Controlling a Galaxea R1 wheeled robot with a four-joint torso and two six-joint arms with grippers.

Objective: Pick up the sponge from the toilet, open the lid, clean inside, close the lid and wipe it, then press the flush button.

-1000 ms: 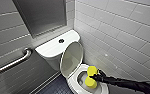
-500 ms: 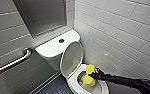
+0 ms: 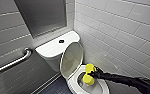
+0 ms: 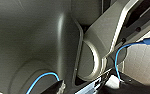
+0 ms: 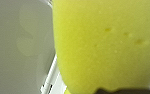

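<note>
White rectangular wall tiles (image 3: 121,30) with a glossy face surround the toilet (image 3: 52,51), and a metal grab bar (image 3: 13,63) runs along the left wall. The right arm (image 3: 126,80), sleeved in black, reaches in low from the near right, stretched almost level over the oval bowl. The right gripper (image 3: 90,73) is clenched around the middle of the sponge (image 3: 88,79), pinching the soft yellow block into two rounded lobes just above the bowl's opening. The thin, domed lid (image 3: 72,58) stands raised against the boxy tank, whose cover carries the small dark flush button (image 3: 61,41). Seen from the right wrist, the sponge (image 5: 103,45) is porous and pitted.
</note>
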